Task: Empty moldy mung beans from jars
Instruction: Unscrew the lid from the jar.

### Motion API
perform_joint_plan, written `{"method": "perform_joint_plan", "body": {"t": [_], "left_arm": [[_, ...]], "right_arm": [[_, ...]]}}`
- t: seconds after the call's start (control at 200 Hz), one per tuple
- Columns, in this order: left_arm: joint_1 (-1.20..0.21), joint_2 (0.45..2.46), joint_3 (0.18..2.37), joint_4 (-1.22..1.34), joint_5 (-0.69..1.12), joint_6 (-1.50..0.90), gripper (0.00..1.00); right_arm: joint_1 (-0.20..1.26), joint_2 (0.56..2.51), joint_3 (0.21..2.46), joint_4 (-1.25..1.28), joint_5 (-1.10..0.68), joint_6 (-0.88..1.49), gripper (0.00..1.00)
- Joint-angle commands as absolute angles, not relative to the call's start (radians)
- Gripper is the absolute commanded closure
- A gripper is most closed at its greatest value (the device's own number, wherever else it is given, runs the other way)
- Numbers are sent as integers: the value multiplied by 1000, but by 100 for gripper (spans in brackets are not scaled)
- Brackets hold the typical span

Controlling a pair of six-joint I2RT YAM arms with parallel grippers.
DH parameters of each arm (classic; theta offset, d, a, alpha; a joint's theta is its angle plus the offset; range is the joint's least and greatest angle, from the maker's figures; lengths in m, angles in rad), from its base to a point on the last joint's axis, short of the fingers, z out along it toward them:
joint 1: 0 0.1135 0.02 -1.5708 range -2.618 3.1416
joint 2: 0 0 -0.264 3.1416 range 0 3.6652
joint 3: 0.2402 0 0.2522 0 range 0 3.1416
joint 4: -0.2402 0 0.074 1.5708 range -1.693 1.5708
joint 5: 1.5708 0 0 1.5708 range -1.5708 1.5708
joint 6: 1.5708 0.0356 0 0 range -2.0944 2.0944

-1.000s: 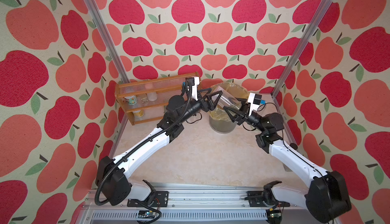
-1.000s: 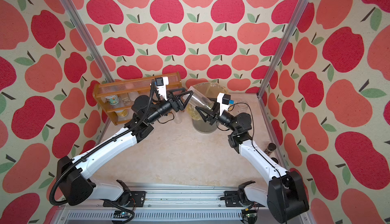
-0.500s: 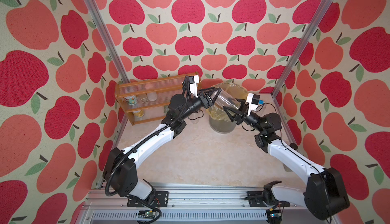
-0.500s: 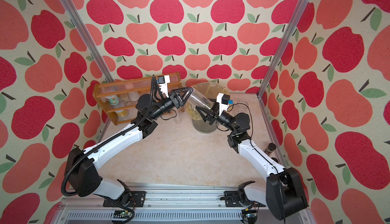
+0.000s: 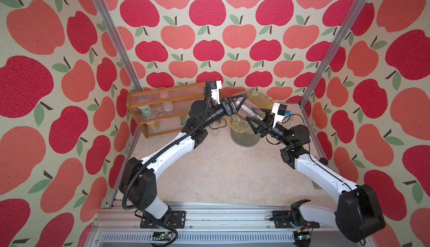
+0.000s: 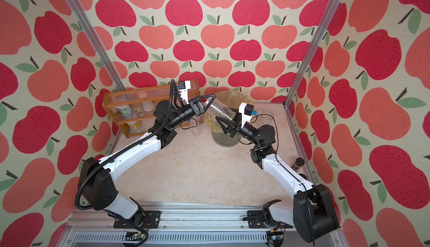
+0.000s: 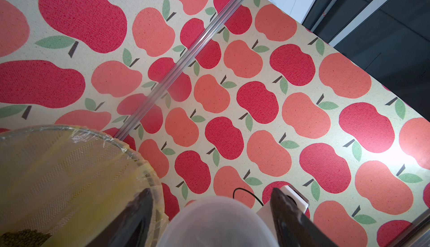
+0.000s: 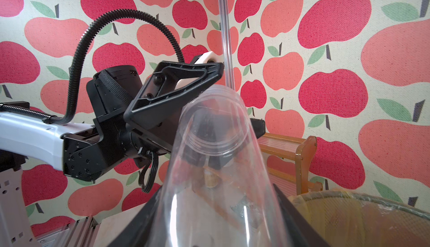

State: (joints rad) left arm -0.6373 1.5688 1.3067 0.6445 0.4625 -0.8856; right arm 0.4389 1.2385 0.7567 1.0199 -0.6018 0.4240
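Note:
A tall slim clear jar (image 5: 250,110) (image 6: 218,108) lies tilted above the bin (image 5: 244,138). My right gripper (image 5: 256,120) (image 8: 216,211) is shut on its lower end. A dark patch of mung beans (image 5: 257,115) shows inside near that grip. My left gripper (image 5: 242,102) (image 7: 213,191) is open at the jar's raised end. Its fingers (image 7: 139,211) stand on either side of the jar's frosted round end (image 7: 216,222), with a gap on each side. In the right wrist view the jar (image 8: 216,164) looks mostly clear. Olive grains (image 7: 23,236) lie in the bin's yellow bag.
A wooden rack (image 5: 162,108) with cans and a white-capped jar (image 5: 167,105) stands at the back left. A small clear jar (image 6: 196,130) sits under the left arm, and another (image 6: 266,115) behind the right wrist. A dark-capped bottle (image 6: 299,164) is at the right wall.
My left gripper has moved right to the jar's raised end. The right gripper and the jar have stayed where they were.

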Motion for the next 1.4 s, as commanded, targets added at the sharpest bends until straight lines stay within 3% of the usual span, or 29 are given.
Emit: {"method": "perform_joint_plan", "body": {"t": [0.0, 0.34, 0.74, 0.94, 1.14, 1.396], "left_arm": [[-638, 1540, 1288, 648, 475, -890, 17], [-626, 1564, 1299, 665, 457, -951, 31], [-635, 1630, 1359, 648, 457, -1036, 36], [-660, 1626, 1425, 448, 408, -979, 37], [-735, 1595, 1506, 168, 242, -840, 37], [-791, 1626, 1579, 50, 130, -851, 36]], "right_arm": [[446, 1234, 755, 1093, -586, 426, 47], [446, 1269, 754, 1153, -589, 469, 47], [448, 1252, 745, 1102, -581, 421, 49], [448, 1215, 738, 991, -562, 320, 49], [454, 1139, 731, 854, -508, 178, 50], [469, 1054, 747, 710, -473, 12, 51]]}}
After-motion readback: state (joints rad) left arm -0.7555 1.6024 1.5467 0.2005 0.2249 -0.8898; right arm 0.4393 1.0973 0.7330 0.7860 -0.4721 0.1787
